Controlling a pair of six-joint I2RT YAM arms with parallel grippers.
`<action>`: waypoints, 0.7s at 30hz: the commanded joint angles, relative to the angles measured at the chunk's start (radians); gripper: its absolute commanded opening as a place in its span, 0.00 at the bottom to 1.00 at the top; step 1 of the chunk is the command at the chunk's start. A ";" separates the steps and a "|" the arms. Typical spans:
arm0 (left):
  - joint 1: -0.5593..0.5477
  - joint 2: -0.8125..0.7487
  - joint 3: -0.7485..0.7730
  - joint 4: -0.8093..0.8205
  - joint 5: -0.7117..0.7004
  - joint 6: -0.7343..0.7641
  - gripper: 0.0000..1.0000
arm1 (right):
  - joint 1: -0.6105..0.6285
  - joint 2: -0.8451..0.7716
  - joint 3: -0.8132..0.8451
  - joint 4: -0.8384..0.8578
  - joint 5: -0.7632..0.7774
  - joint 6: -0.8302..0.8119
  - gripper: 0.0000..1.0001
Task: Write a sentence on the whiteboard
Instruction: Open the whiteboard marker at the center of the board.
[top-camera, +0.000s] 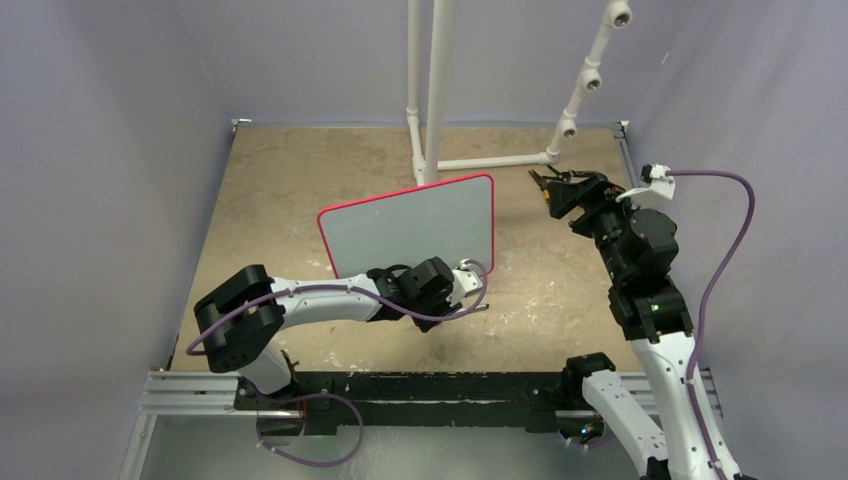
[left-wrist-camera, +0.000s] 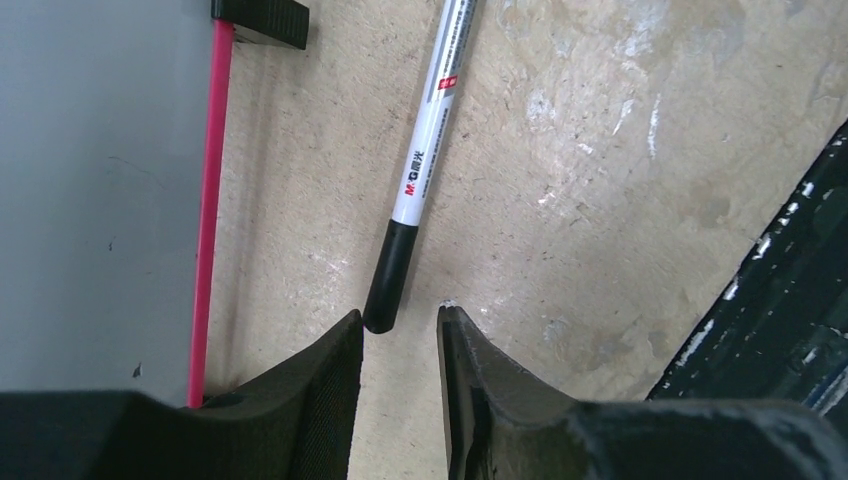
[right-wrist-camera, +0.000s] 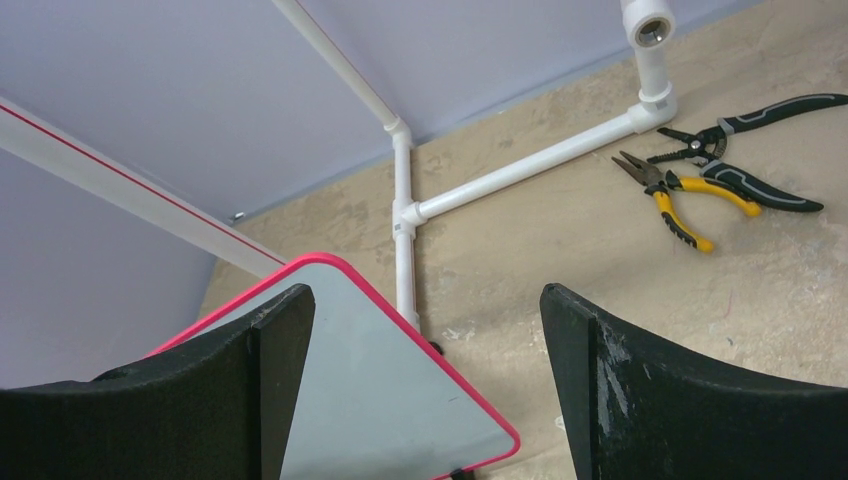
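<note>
The whiteboard (top-camera: 410, 225) stands upright mid-table on black feet, pale grey with a red border, and its face shows no sentence. A white marker (left-wrist-camera: 425, 160) with a black cap lies on the table just in front of the board's red edge (left-wrist-camera: 207, 200). My left gripper (left-wrist-camera: 400, 315) is low over the table by the board's lower right corner (top-camera: 478, 285), its jaws a little apart. The marker's black end touches the left fingertip (left-wrist-camera: 345, 335) and nothing lies between the jaws. My right gripper (right-wrist-camera: 425, 295) hangs wide open in the air at the back right (top-camera: 545, 182), right of the whiteboard (right-wrist-camera: 380, 400).
A white pipe frame (top-camera: 435, 90) stands behind the board, with a branch (right-wrist-camera: 520, 170) lying on the table. Yellow-handled pliers (right-wrist-camera: 675, 200) and black-handled pliers (right-wrist-camera: 745, 150) lie at the back right. A black rail (left-wrist-camera: 790, 280) runs along the near edge.
</note>
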 joint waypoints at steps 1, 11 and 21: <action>-0.011 0.027 -0.011 0.047 -0.029 0.019 0.32 | 0.001 -0.015 -0.008 0.048 0.004 0.000 0.85; -0.054 0.087 -0.029 0.066 -0.100 -0.017 0.15 | 0.001 -0.036 -0.014 0.046 -0.008 -0.005 0.85; -0.064 -0.019 -0.085 0.107 -0.132 -0.135 0.00 | 0.000 -0.050 -0.080 -0.048 -0.162 0.042 0.85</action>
